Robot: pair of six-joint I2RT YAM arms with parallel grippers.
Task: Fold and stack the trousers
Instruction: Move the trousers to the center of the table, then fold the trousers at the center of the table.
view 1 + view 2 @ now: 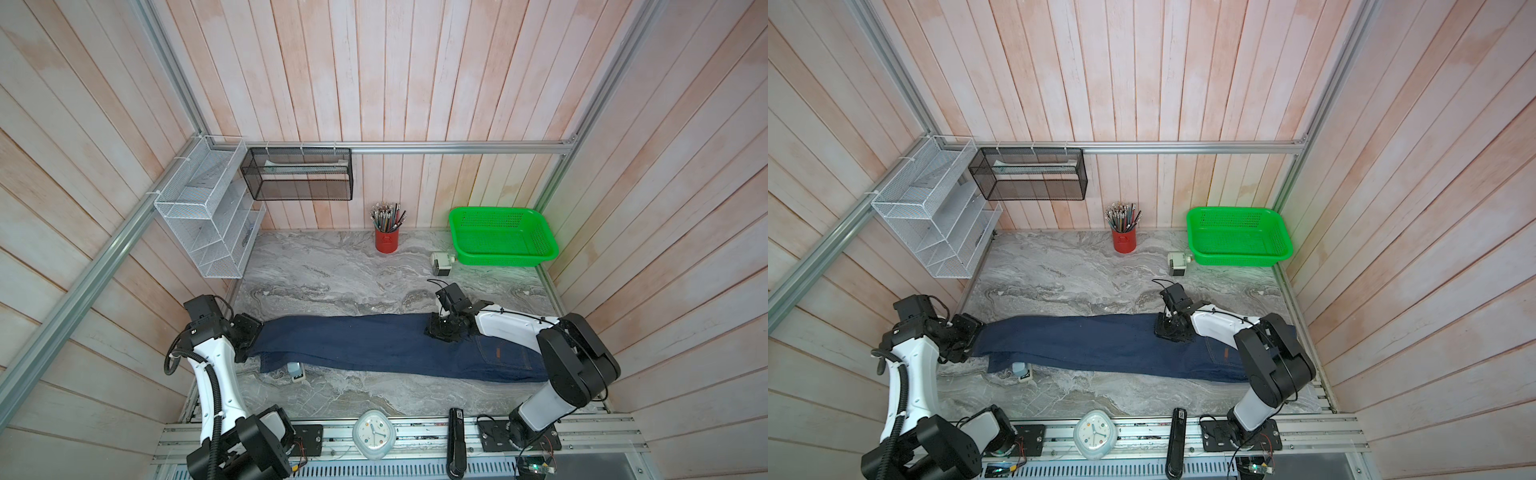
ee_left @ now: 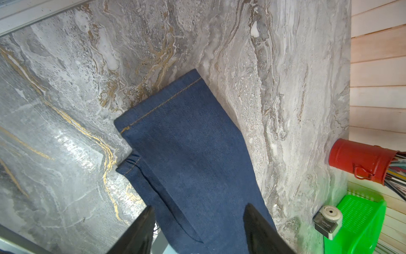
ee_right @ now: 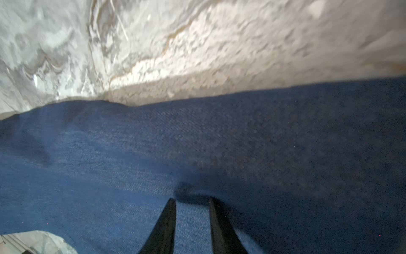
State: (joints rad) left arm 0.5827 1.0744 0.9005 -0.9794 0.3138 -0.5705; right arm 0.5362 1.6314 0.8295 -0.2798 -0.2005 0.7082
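Note:
The dark navy trousers (image 1: pixel 374 345) (image 1: pixel 1100 340) lie flat across the marble table, legs stacked one on the other, hems to the left and waist to the right under the right arm. An orange-brown patch (image 1: pixel 497 353) shows near the waist. My left gripper (image 1: pixel 249 336) (image 2: pixel 200 209) is open at the hem end, its fingers hovering well above the legs. My right gripper (image 1: pixel 440 332) (image 3: pixel 192 200) is low on the denim (image 3: pixel 197 143) at the thigh by the far edge, jaws narrowly apart with flat cloth showing between them.
A small white and blue object (image 1: pixel 297 372) pokes out from under the near hem. At the back stand a red pencil cup (image 1: pixel 386 241), a pencil sharpener (image 1: pixel 442 264) and a green basket (image 1: pixel 503 237). A clock (image 1: pixel 374 434) and a black stapler (image 1: pixel 456 440) sit on the front rail.

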